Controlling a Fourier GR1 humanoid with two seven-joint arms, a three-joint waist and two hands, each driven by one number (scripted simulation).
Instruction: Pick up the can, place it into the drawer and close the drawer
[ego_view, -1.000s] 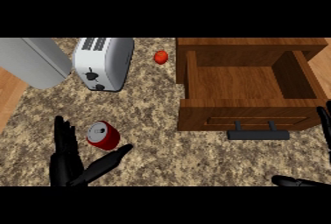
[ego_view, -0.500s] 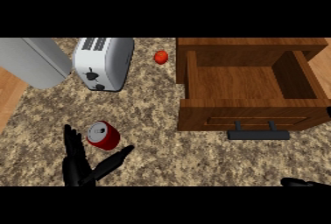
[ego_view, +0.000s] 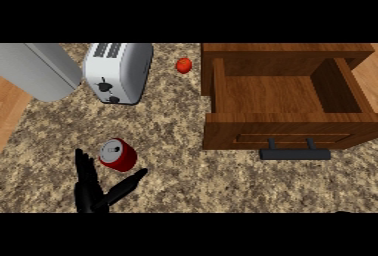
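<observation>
A counter (ego_view: 192, 135) of speckled brown and beige stone fills the view, with a strip of pale wood (ego_view: 10, 112) along its left edge; on it, at the lower left, sits the can (ego_view: 118, 154), a short red cylinder with a round silver metal end turned toward the upper left; whether it stands or lies I cannot tell; my left hand (ego_view: 92, 196), matte black, comes in from the lower edge just below the can, its fingers (ego_view: 83, 170) straight and pointing up along the can's left side, its thumb (ego_view: 127, 182) splayed out to the right beneath the can; the hand is spread wide and has hold of nothing; the can sits at the mouth of the gap between fingers and thumb, very close, and I cannot tell whether it touches either; well apart to the upper right is the drawer (ego_view: 280, 95), a box of reddish-brown wood pulled open, with a dark bar handle (ego_view: 295, 154) on its front; at the top left stand a shiny silver toaster (ego_view: 117, 70) with rounded corners and a smooth grey block (ego_view: 37, 70) beside it; a small round red thing (ego_view: 184, 65) lies between toaster and drawer.
</observation>
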